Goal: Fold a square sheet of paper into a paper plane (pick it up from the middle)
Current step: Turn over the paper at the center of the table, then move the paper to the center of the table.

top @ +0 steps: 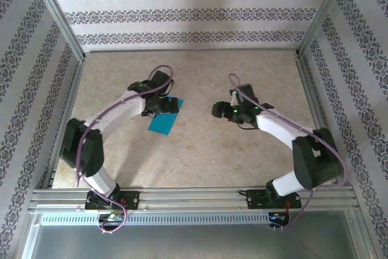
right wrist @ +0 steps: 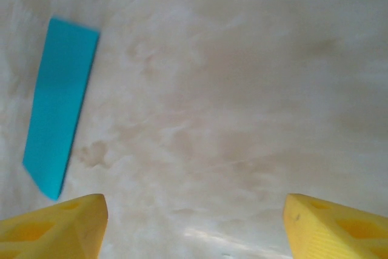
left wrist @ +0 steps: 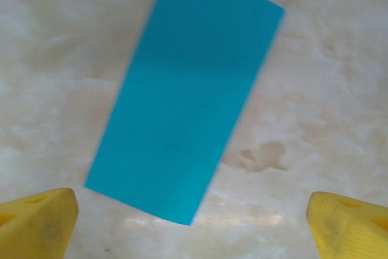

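The teal-blue sheet of paper [top: 164, 120] lies flat on the table as a long rectangle, about twice as long as wide, not a pointed plane. In the left wrist view the paper [left wrist: 188, 95] runs diagonally, and its near corner lies between my yellow fingertips [left wrist: 42, 222]. My left gripper [top: 165, 107] hovers over the paper's far end, open and holding nothing. My right gripper [top: 218, 110] stands open to the right of the paper, above bare table. From the right wrist view the paper [right wrist: 60, 119] sits at the far left, apart from those fingertips [right wrist: 339, 228].
The beige marbled tabletop [top: 200, 156] is bounded by aluminium rails [top: 194, 195] at the near edge and patterned walls [top: 182, 13] on three sides. A faint brownish stain [left wrist: 260, 156] marks the surface beside the paper.
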Robot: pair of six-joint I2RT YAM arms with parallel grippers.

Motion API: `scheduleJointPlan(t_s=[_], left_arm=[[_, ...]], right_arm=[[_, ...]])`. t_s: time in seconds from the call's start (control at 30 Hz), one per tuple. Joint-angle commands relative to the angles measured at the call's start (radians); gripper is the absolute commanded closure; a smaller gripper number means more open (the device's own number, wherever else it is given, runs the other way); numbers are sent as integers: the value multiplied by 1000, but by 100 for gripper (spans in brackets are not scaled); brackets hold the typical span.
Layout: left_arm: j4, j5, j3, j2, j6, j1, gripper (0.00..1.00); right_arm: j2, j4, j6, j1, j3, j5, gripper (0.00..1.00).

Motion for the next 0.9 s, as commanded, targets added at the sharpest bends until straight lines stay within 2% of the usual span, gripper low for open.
scheduleJointPlan(t_s=[0.0, 0.23, 0.43, 0.63, 0.87], left_arm=[[131, -30, -137, -109, -79, 69, 0], [159, -29, -316, -276, -125, 219, 1], [193, 101, -374, -319, -112, 306, 0], [241, 160, -400, -320, -110, 324, 0], [279, 197, -411, -310, -115, 324, 0]], right_arm=[[97, 56, 59, 99, 101, -57, 30], [330, 15, 105, 270, 318, -102, 46], [495, -26, 119, 357, 490, -129, 51], [614, -66, 128, 379, 602, -154, 54], [641, -136, 85, 356, 598, -149, 54]])
